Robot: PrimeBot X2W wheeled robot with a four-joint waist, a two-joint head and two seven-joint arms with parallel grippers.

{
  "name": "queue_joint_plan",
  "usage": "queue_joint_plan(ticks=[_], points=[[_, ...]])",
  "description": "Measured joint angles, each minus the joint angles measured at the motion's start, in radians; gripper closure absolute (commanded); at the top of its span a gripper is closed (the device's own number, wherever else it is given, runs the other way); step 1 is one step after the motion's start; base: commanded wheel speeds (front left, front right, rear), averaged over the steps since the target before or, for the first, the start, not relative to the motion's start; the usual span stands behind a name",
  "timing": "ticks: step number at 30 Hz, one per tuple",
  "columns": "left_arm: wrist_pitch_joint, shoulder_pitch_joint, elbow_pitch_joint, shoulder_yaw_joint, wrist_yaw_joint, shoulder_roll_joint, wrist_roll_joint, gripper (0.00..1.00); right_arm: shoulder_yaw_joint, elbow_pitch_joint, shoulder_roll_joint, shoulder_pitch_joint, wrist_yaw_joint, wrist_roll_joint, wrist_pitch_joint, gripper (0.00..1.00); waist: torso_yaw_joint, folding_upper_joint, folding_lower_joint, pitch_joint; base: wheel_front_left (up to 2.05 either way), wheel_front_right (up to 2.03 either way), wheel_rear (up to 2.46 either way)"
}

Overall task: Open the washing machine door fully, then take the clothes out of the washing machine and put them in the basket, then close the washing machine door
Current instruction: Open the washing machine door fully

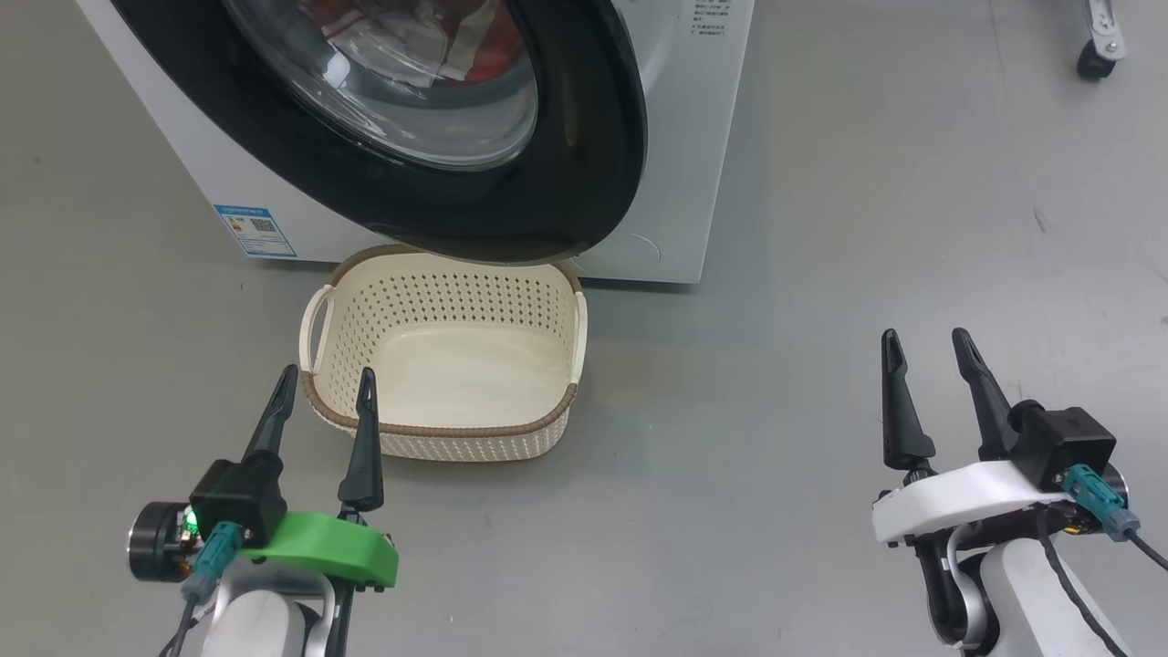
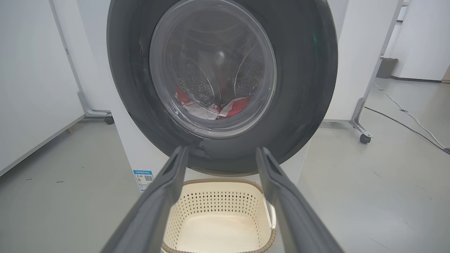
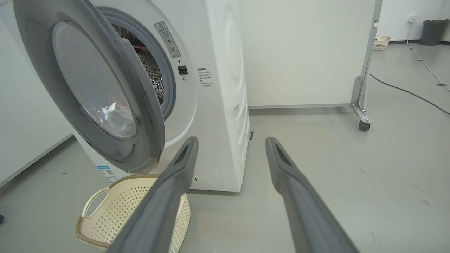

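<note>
The white washing machine (image 1: 684, 137) stands ahead with its black-rimmed round door (image 1: 584, 164) swung partly open, hanging over the cream basket (image 1: 456, 360) on the floor. Red and white clothes (image 2: 214, 107) lie in the drum, seen through the door glass. My left gripper (image 1: 327, 383) is open at the basket's near left corner, holding nothing. Off to the right over bare floor, my right gripper (image 1: 926, 345) is open too, well apart from the machine. The right wrist view shows the door (image 3: 147, 105) ajar, the drum mouth (image 3: 154, 70) behind it and the basket (image 3: 119, 211) below.
A wheeled white partition (image 3: 362, 116) stands right of the machine, its caster (image 1: 1093, 62) at the top right of the head view. A cable (image 3: 407, 91) runs across the floor beyond it. A dark bin (image 3: 431, 31) stands by the far wall.
</note>
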Motion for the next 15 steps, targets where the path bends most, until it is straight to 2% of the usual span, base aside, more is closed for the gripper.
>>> queue_joint_plan(ticks=[10, 11, 12, 13, 15], points=[[0.000, -0.002, -0.020, -0.005, 0.000, 0.000, 0.000, 0.00, 0.012, -0.033, -0.040, -0.045, 0.027, -0.040, 0.000, 0.00, 0.007, 0.0000, 0.0000, 0.051, 0.00, 0.00, 0.00], [0.000, -0.003, -0.021, -0.009, 0.000, 0.000, 0.000, 0.00, 0.012, -0.037, -0.043, -0.061, 0.031, -0.040, 0.002, 0.21, 0.008, 0.0000, 0.0000, 0.058, 0.00, 0.00, 0.00], [0.000, -0.004, -0.021, -0.013, 0.000, 0.000, 0.000, 0.00, 0.013, -0.042, -0.048, -0.077, 0.036, -0.040, 0.010, 0.66, 0.010, 0.0000, 0.0000, 0.065, 0.00, 0.00, 0.00], [0.000, -0.005, -0.023, -0.017, 0.000, 0.000, 0.000, 0.00, 0.014, -0.047, -0.053, -0.095, 0.040, -0.040, 0.014, 1.00, 0.011, 0.0000, 0.0000, 0.072, 0.00, 0.00, 0.00], [0.000, -0.008, -0.026, -0.026, -0.001, 0.000, 0.000, 0.00, 0.016, -0.056, -0.060, -0.130, 0.054, -0.039, 0.031, 1.00, 0.015, 0.0000, 0.0000, 0.086, 0.00, 0.00, 0.00]])
